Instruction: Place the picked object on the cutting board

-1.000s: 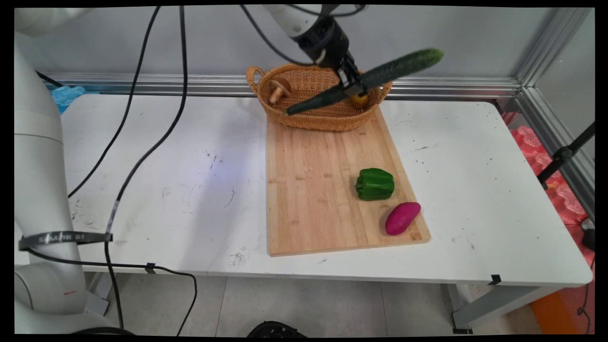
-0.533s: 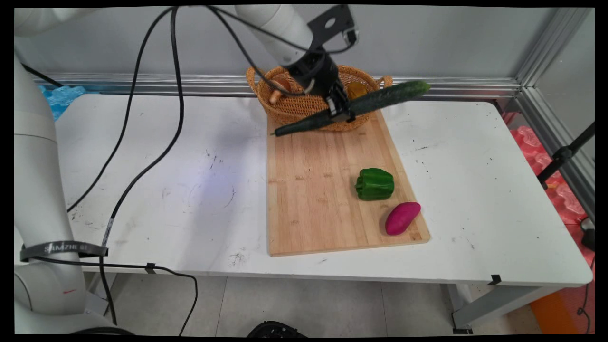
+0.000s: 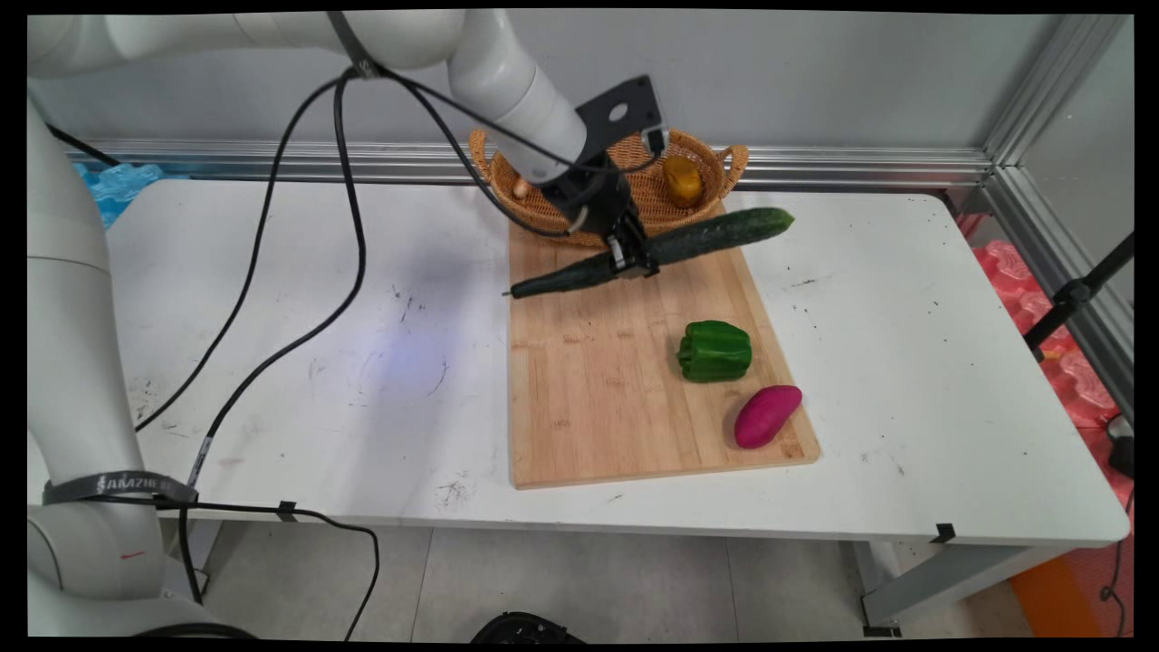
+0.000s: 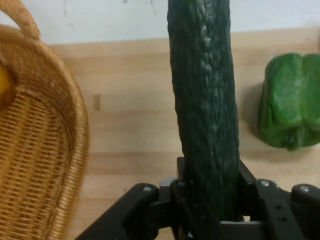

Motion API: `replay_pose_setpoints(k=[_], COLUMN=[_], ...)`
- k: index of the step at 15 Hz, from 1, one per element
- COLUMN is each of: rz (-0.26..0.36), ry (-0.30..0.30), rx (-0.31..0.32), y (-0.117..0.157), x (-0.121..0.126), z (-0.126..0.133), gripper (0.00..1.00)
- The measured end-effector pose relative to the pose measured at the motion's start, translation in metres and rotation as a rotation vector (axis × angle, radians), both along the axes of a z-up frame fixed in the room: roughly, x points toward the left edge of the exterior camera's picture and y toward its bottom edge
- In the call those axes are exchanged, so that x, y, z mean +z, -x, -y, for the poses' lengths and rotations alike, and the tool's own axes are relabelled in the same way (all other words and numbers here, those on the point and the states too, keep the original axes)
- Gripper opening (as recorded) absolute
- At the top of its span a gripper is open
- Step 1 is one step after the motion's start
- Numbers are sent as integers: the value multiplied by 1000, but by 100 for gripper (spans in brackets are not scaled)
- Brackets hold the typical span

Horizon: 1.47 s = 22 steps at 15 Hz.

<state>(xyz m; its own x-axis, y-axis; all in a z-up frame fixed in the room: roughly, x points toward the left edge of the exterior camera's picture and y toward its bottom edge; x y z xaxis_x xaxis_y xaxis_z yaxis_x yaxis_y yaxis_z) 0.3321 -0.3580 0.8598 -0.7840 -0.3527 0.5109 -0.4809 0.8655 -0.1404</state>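
Cucumber [image 3: 654,251] in jaws above cutting board [image 3: 598,389], beside basket [image 3: 634,186]

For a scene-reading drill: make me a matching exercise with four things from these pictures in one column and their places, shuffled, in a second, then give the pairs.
Things
1. cucumber
2. green pepper
3. purple sweet potato
4. yellow fruit

Places
A. inside the wicker basket
B. lying on the cutting board at its near right corner
C. clamped in the gripper, off the board
D. lying on the board between the basket and the near right corner

Pairs: 1-C, 2-D, 3-B, 4-A
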Motion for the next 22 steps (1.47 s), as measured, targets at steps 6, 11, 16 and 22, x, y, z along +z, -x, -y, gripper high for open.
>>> replay_pose_setpoints(k=[6,11,16,22], rz=[11,11,6,-5], ry=[-24,-43,-56,-62], rx=[14,18,18,25], y=[-1,0,2,4], x=[-25,-41,-52,-61], z=[-5,-8,-10,-8], gripper=[0,0,0,100])
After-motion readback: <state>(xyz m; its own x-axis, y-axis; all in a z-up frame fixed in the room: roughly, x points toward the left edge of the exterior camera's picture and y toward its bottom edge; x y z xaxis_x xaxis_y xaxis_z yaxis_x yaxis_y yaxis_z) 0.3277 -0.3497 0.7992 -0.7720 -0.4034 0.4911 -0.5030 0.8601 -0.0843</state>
